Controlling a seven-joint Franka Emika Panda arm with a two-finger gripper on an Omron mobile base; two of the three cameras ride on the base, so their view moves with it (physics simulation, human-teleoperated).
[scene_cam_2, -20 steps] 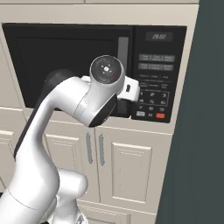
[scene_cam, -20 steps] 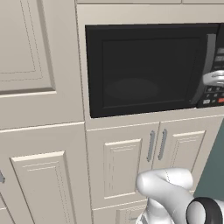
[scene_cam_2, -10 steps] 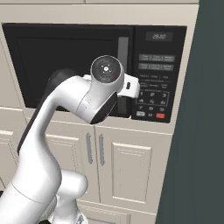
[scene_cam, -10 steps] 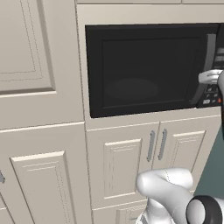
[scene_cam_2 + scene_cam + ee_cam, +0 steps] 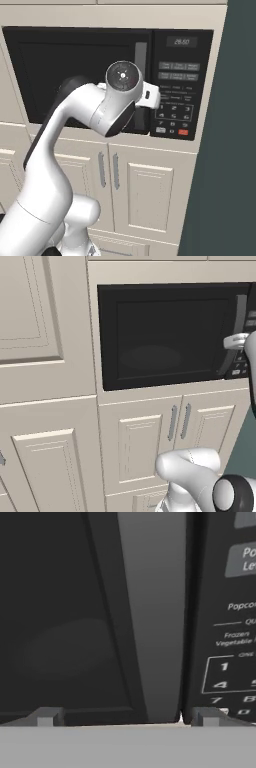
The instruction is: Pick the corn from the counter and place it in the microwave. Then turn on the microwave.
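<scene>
Arm [image 5: 75,130] reaching up, jaws open straddling handle [image 5: 150,612] at frame center; one microwave [image 5: 165,336], door shut.

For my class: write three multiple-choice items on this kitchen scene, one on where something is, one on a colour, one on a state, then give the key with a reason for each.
1. Where is the keypad on the microwave?
A. Left of the door
B. Right of the door
C. Below the door

2. What colour is the button at the keypad's bottom right corner?
A. Red
B. Blue
C. Yellow

3. How does the microwave's door stand?
A. Wide open
C. Taken off
B. Shut

Key:
1 B: in the right base view the buttons sit right of the dark glass and the grey handle.
2 A: the right base view shows one red button in the lowest row.
3 B: in both base views the dark door lies flush in its frame, and the gripper faces the handle with its jaws spread wide and nothing between them.
</scene>
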